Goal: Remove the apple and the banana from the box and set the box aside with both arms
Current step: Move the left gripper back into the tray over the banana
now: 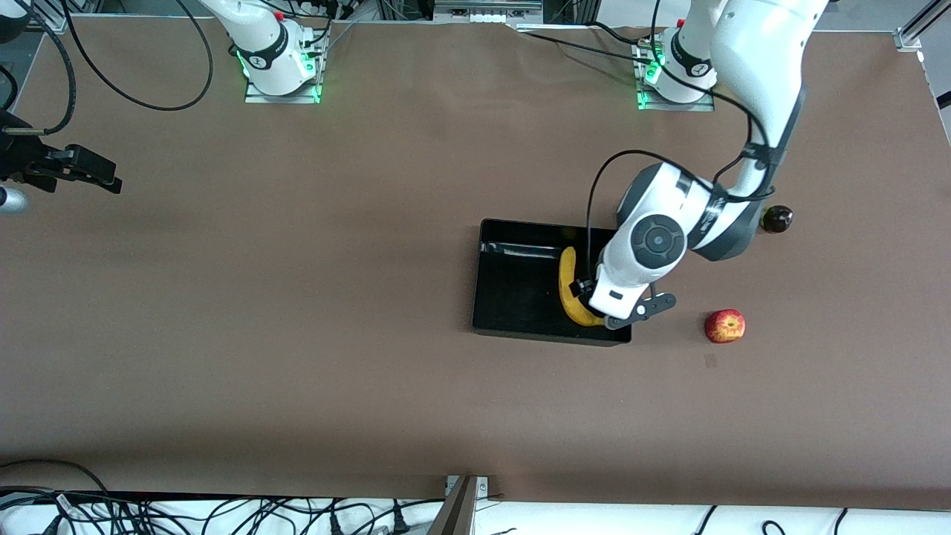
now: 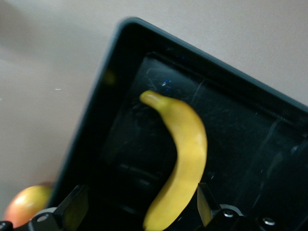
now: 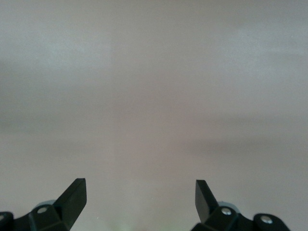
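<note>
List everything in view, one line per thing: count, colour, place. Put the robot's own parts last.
table: one, brown, under everything.
tray: one, glossy black, mid-table toward the left arm's end.
banana: one, yellow, lying in the tray at its end toward the left arm.
apple: one, red-yellow, on the table beside the tray, toward the left arm's end.
dark round fruit: one, dark red, on the table farther from the front camera than the apple, partly hidden by the left arm.
left pincer: one, black, open, over the banana in the tray.
right pincer: one, black, open, waiting over bare table at the right arm's end.
</note>
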`<state>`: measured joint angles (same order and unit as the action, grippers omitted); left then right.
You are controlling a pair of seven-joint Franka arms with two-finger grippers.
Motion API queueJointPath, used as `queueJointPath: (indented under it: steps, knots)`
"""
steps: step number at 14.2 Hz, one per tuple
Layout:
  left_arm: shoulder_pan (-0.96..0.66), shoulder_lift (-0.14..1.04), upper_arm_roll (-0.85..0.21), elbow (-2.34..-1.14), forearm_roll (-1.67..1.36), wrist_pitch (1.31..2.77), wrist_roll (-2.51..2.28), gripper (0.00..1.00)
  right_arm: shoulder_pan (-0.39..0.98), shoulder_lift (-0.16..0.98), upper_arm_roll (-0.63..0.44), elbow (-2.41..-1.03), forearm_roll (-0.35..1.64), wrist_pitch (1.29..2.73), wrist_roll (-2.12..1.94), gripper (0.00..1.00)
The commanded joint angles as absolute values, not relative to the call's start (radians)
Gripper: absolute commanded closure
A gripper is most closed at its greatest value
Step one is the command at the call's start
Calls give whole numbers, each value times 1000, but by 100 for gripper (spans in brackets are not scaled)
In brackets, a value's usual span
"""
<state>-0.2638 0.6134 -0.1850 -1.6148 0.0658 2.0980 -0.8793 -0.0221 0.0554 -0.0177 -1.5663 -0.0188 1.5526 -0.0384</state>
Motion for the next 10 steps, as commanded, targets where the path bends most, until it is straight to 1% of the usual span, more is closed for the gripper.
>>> queueJointPath:
  steps: [1,3,5,7,10]
  knots:
    - [-301,681,-172,-1585,60,2172,-943,0,-25,57,-15,-1552,-28,1542,-51,0]
    - [-302,690,-172,-1595,58,2226,-946,0,-25,57,-15,-1552,-28,1542,-51,0]
    - [-304,715,-172,-1595,60,2237,-974,0,-25,57,-15,-1552,-28,1542,-51,0]
    - [-304,730,-172,-1600,61,2293,-986,0,-25,57,-15,-1552,-28,1542,-51,0]
    - [-308,762,-172,-1600,63,2331,-1009,0,-25,57,-15,-1552,-28,1542,-51,0]
